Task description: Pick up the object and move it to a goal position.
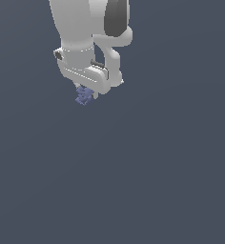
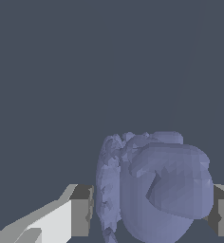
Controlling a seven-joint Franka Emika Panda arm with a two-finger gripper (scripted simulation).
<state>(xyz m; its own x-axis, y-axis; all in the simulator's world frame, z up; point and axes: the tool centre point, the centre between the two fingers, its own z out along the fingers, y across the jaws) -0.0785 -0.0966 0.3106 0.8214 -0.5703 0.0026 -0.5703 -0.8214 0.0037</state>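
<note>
Claw (image 1: pixel 87 95) clamped on object (image 1: pixel 83 96); lump hangs beneath white arm, clear of anything below. Wrist view: object (image 2: pixel 154 187) sits between both fingers (image 2: pixel 79 216). Likely light, rigid; knobbly surface uneven, may pivot. Best hold: across broad rounded body.

- My exterior view stands well back from the arm (image 1: pixel 88 28), which enters from the top edge against plain grey-blue ground.
- My wrist view sits just behind the fingers (image 2: pixel 80 216), facing out past them, very near.
- Both views share the gripper (image 1: pixel 86 93) tips and the bluish-purple object (image 1: pixel 83 96) between them, tiny from outside, filling much of the wrist frame (image 2: pixel 156 190).
</note>
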